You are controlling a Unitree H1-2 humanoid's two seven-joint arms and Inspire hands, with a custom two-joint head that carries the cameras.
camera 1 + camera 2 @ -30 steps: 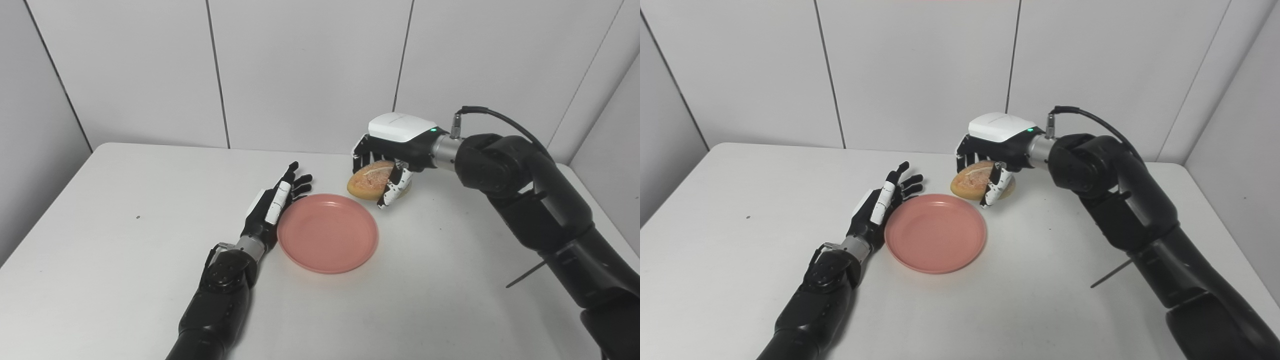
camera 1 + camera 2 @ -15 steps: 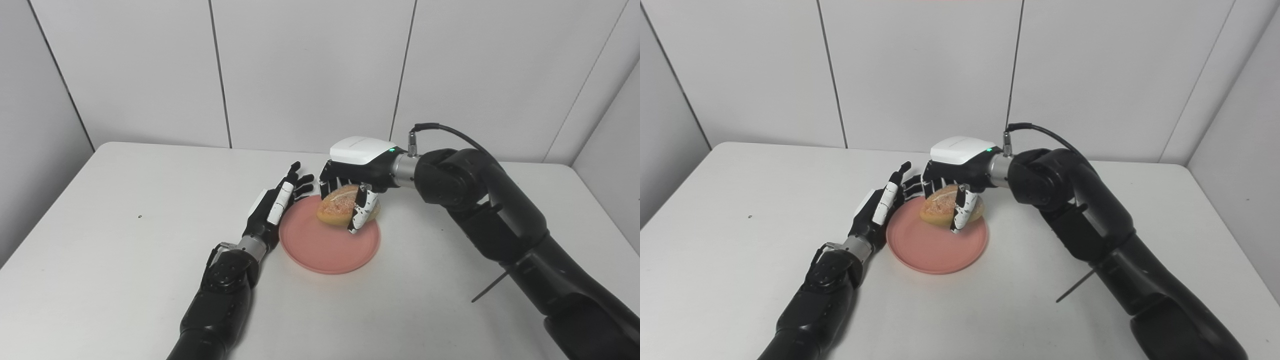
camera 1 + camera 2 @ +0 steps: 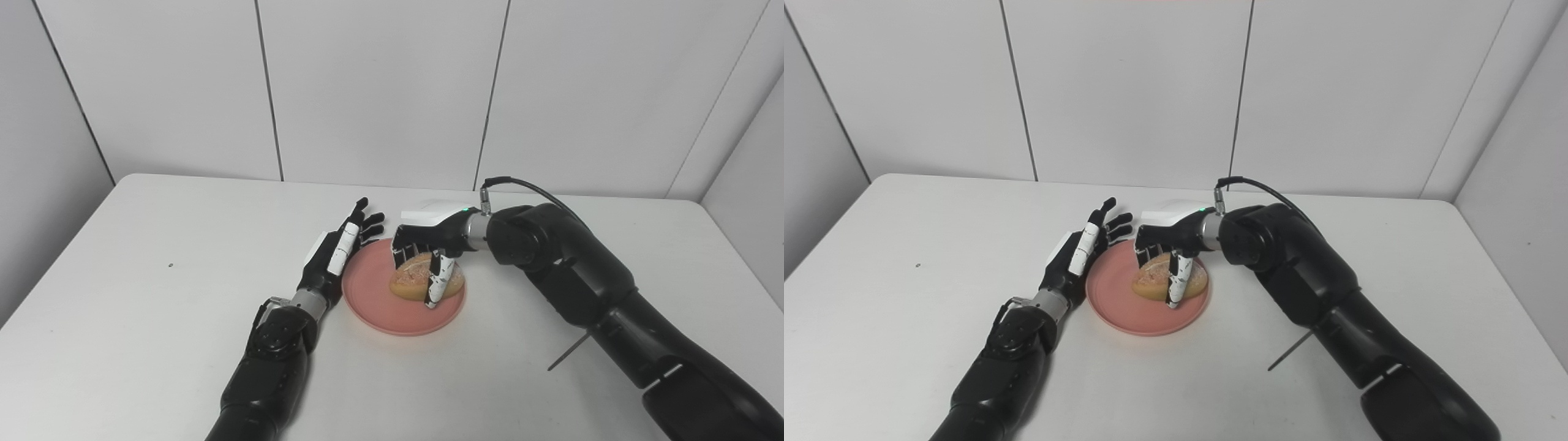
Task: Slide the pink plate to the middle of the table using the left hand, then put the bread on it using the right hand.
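One pink plate [image 3: 392, 312] sat on the white table [image 3: 153, 318], and one bread roll [image 3: 422, 283] lay on its right half, directly under the right hand [image 3: 429, 236]. That hand reached down over the roll with its fingers [image 3: 437, 286] curled around it, thumb at the near side, gripping it. The left hand [image 3: 337, 251] lay flat just left of the plate, touching its rim, fingers spread apart and holding nothing

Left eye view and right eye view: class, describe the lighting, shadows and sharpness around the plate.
Left eye view: even, soft light, no glare; faint shadow under the pink plate; bread and right hand sharp. Right eye view: the same; left hand casts little shadow.
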